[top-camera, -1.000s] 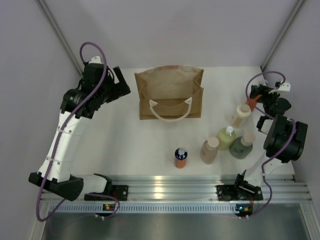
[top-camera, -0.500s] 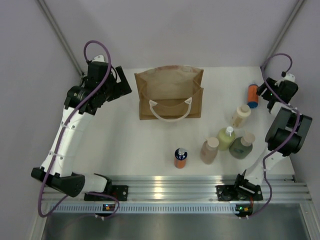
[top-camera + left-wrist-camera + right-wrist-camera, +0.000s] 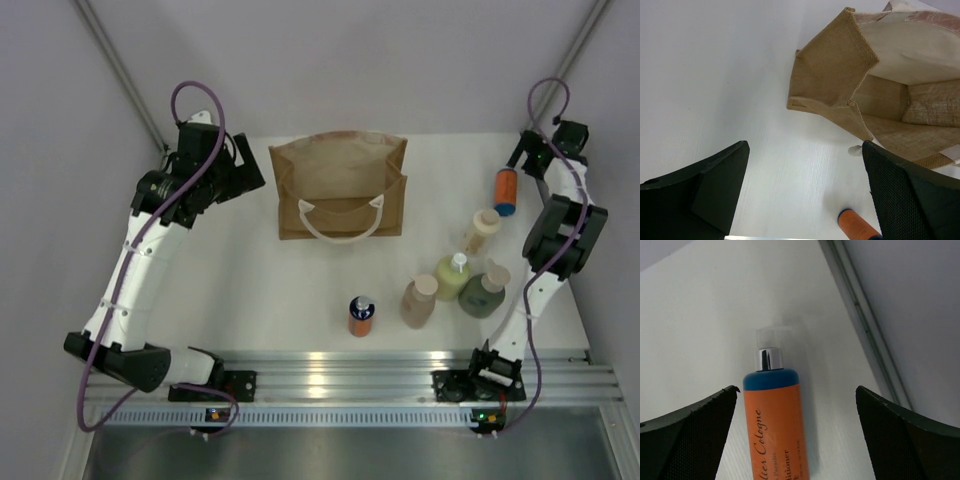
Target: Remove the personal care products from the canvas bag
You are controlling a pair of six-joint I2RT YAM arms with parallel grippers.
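Orange bottle [image 3: 774,435] lying on the worktop [image 3: 250,270] at the far right, well apart from the canvas bag [image 3: 340,185].
Right tool [image 3: 527,160] spread wide, flanking it without touching; left tool [image 3: 805,147] wide, empty, beside the bag.

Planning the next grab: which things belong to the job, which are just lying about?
Job: bag; far orange bottle; near orange bottle; cream bottle; yellow-green bottle; dark green bottle; pink bottle.
Just there: table; rail.
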